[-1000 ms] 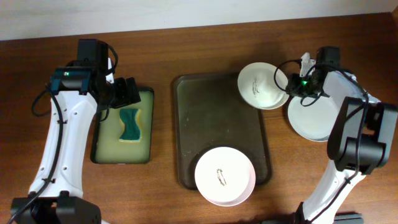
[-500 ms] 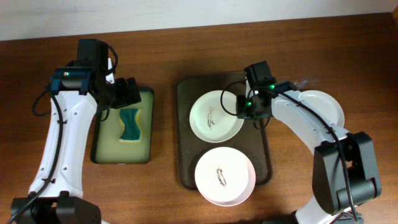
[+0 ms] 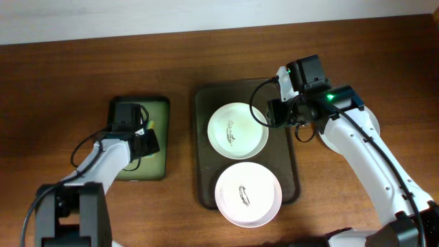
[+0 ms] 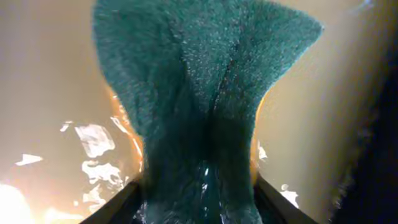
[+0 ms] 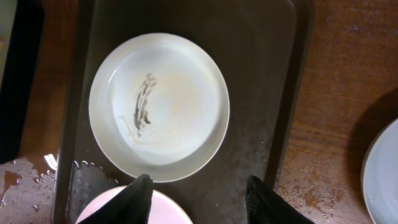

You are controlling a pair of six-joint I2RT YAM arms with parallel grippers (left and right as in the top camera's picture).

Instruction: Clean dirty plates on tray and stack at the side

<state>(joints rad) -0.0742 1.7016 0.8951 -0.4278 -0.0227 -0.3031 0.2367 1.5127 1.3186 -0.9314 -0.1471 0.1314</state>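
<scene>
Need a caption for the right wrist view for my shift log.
Open right tool hovers over the tray, above a smeared white plate; a second plate shows its rim below.

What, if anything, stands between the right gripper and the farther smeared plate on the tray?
Nothing visible. The right gripper hangs open by the plate's right rim, only air between. The other smeared plate sits nearer the tray's front edge, aside.

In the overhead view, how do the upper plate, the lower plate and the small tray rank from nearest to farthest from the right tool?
Measured from the right tool:
1. the upper plate, just to its left, on the big tray.
2. the lower plate, toward the front edge of the big tray.
3. the small tray, far to the left.
</scene>
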